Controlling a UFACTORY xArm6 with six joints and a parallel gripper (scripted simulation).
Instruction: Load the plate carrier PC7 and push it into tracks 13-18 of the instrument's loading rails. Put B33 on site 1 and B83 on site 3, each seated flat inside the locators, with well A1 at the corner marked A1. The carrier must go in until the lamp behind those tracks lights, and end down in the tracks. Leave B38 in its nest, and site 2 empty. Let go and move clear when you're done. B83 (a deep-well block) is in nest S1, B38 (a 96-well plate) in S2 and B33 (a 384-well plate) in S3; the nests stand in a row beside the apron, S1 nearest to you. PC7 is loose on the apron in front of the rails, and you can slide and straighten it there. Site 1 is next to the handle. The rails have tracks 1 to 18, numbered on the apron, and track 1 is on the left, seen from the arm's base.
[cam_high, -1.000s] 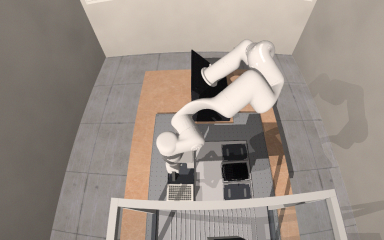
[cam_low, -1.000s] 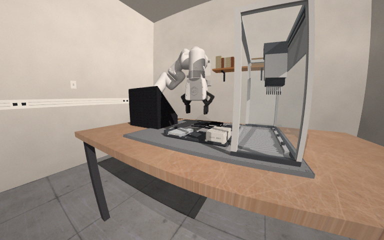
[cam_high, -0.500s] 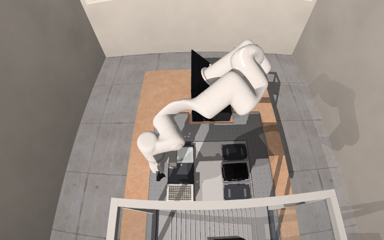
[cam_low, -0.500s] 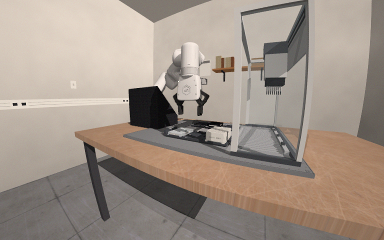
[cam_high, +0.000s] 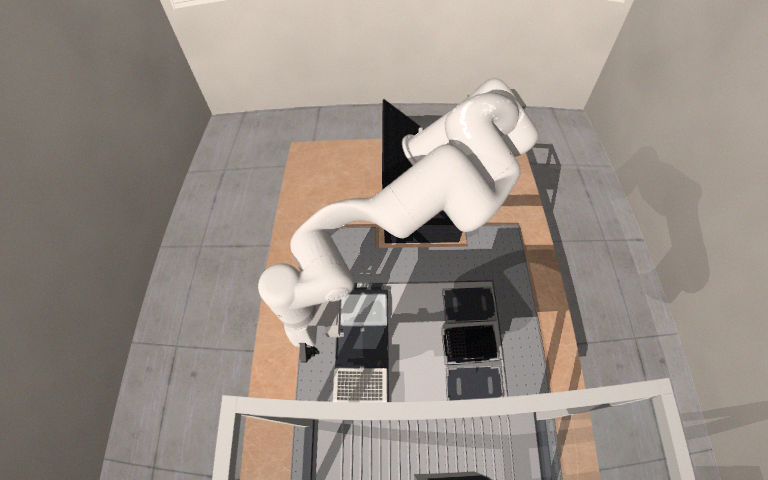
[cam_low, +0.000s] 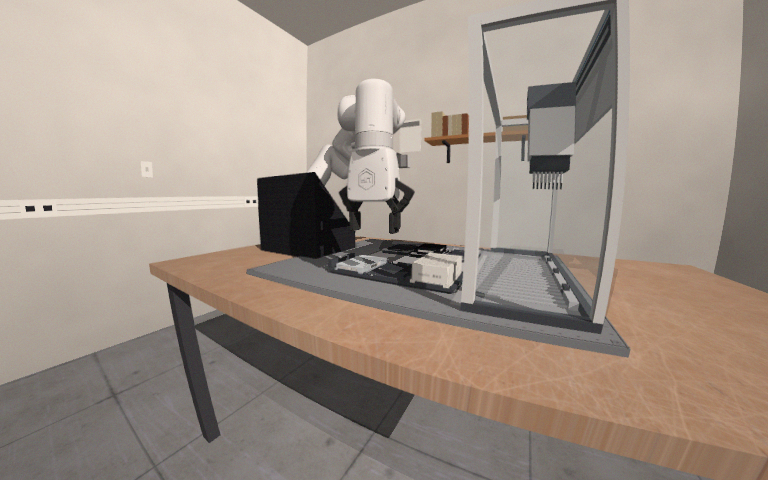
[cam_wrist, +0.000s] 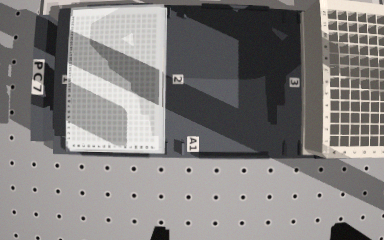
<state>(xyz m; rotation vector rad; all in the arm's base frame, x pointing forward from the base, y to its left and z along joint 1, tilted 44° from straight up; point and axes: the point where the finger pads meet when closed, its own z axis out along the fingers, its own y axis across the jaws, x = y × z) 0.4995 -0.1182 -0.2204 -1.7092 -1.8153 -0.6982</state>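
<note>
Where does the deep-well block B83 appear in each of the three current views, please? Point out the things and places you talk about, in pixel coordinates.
Top: B83 (cam_high: 360, 385) (cam_low: 436, 271) (cam_wrist: 356, 85) is low, left of centre.
Exterior: right of centre, beside the instrument frame's near post.
Wrist: at the right edge, partly cut off.
Shared landmark: white-topped plate B33 (cam_high: 363, 309) (cam_low: 359, 263) (cam_wrist: 117, 80).

pincer (cam_high: 308, 352) (cam_low: 374, 228) (cam_wrist: 251, 233) shifted sideways, now beside carrier (cam_high: 363, 348) (cam_low: 390, 277) (cam_wrist: 205, 90)
</note>
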